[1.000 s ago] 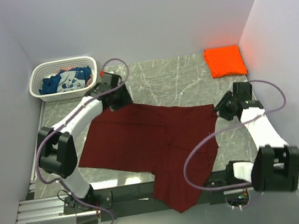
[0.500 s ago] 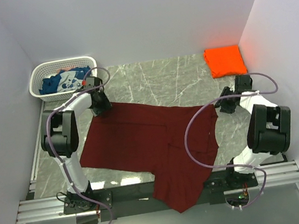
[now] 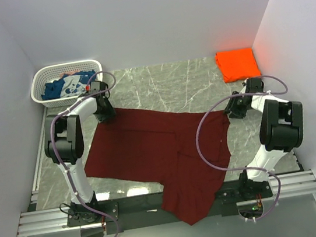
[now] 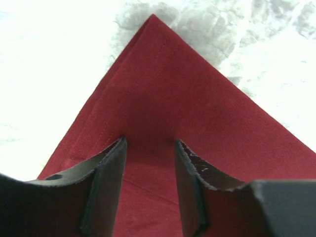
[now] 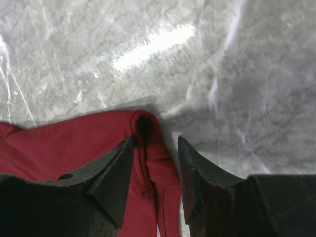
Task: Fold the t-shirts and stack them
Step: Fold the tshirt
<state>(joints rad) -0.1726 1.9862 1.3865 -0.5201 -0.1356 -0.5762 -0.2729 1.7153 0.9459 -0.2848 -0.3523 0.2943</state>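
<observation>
Marble tabletop [image 3: 188, 82] bears maroon t-shirt [image 3: 150, 149], spread flat

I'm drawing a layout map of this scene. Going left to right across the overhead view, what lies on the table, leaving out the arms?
white basket → maroon t-shirt → folded orange t-shirt

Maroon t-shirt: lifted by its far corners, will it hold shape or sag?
Probably sags: the maroon t-shirt droops over the near edge of the table. Likely bunches if pushed; its edge is rolled up at the right gripper.
</observation>
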